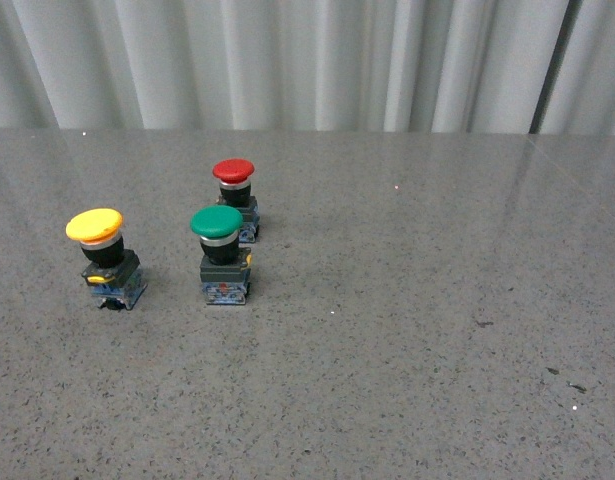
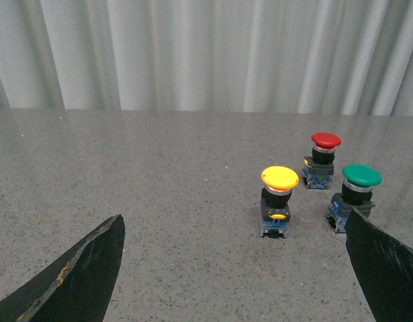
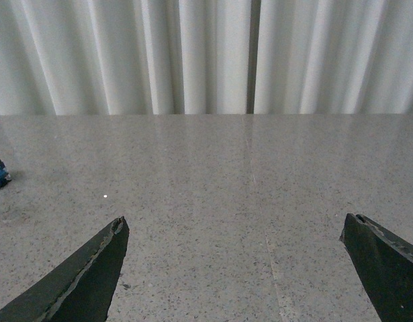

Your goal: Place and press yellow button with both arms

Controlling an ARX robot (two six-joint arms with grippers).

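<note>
Now, nearest first: both arms hang low over the tabletop [image 1: 407, 330] and neither has touched anything. The left claw [image 2: 234, 216] is spread wide and empty, its two dark fingers framing the lower corners of its own wrist view. The right claw [image 3: 234, 218] is just as wide and empty, over bare tabletop with only a blue scrap of a switch base at the edge of its view. Neither arm shows in the front view.

The yellow button [image 1: 102, 255] stands upright on the robot's left side and is the nearest of the three switches. From the left wrist it sits ahead, between the fingers but well short of them [image 2: 279, 201]. The left arm looks the natural one to fetch it, so the step in hand is probably that reach.

To do it well, I would come in low and close on the dark block base. The round cap would likely slip or get pressed too soon. The green button [image 1: 222, 255] stands near it on the right, so keep the finger on that side clear of it. Come in from the front or from the open left.

Once gripped, lift it level, set it down between the arms and keep the base pinned. The right claw can then press the cap straight down.

Farther back is the red button [image 1: 235, 200], just behind the green one, and beyond it the pale curtain [image 1: 287, 60].
</note>
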